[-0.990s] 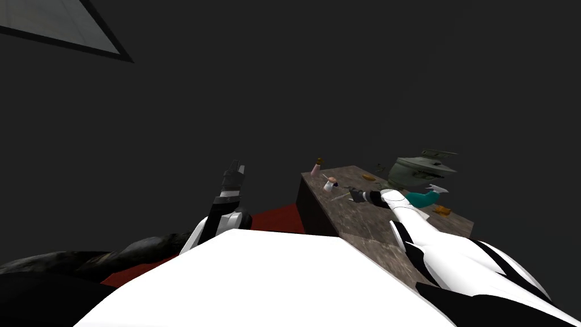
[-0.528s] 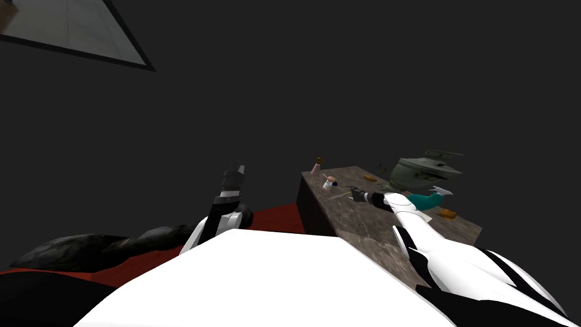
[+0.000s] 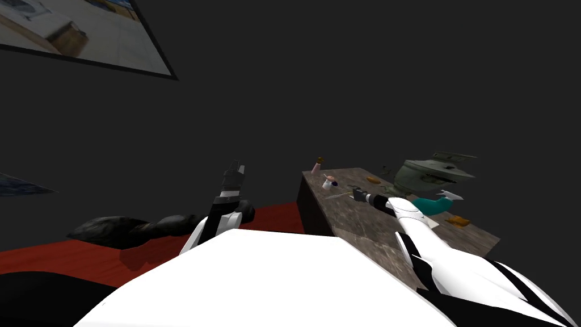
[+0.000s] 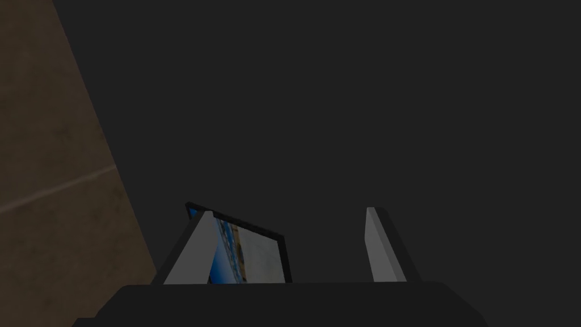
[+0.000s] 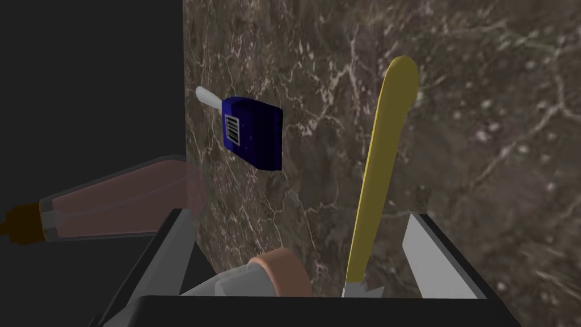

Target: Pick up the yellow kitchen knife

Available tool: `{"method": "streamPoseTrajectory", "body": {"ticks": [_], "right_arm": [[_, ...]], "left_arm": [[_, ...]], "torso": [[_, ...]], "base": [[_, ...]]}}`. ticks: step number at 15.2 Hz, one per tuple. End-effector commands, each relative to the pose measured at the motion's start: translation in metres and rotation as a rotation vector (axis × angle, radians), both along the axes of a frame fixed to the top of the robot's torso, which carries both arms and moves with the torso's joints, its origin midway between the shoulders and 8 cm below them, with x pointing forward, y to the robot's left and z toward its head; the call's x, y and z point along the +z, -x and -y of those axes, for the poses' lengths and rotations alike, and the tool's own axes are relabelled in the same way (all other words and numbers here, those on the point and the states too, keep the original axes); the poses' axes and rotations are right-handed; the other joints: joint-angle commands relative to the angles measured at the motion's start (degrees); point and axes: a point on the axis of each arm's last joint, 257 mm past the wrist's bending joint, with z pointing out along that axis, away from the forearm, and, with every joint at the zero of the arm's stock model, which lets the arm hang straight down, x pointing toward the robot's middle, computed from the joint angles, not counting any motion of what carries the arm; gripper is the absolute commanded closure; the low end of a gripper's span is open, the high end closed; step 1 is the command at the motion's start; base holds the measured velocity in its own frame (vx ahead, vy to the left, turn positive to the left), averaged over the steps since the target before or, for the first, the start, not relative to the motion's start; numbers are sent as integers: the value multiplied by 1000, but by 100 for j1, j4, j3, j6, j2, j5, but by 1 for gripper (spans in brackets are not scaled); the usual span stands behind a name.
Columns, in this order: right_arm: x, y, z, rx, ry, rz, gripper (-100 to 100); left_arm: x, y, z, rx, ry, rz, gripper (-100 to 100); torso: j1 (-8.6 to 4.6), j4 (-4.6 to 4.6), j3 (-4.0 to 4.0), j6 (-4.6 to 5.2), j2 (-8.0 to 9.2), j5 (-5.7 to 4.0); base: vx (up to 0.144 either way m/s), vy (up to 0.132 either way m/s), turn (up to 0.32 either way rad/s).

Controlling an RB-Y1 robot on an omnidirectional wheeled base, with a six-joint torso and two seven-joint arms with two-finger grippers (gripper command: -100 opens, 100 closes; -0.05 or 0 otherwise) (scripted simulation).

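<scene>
Pointing along the yellow-handled kitchen knife (image 5: 381, 164) on the brown marble bench (image 5: 488, 113), the right end effector (image 5: 298, 218) straddles it, open, gripping nothing.

The bench (image 5: 454, 113) top looks like smooth brown marble, veined in white. On the knife (image 5: 380, 170) the yellow handle is smooth and matt, plastic by its look. The pink bottle (image 5: 113, 204) is see-through, and the blue box (image 5: 255, 130) has a dull finish.
</scene>
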Motion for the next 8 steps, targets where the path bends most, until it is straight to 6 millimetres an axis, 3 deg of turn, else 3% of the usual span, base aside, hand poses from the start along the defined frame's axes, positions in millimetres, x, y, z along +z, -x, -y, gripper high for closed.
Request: {"method": "streamPoseTrajectory", "body": {"ticks": [1,6,8], "right_arm": [[3,-1,4,-23,-9,31,-100],[-6,8,12,-83,-40,77,-100],[-24,19,12,-106,-60,63,-100]], "left_arm": [[0,0,0,0,0,0,0],[0,0,0,0,0,0,0],[0,0,0,0,0,0,0]], "torso": [[0,0,0,0,0,0],[3,-1,-1,0,-2,1],[8,-1,-2,1,-4,1]], "base": [[-51,-44,86],[-60,-51,102],[-50,-30,59]]}}
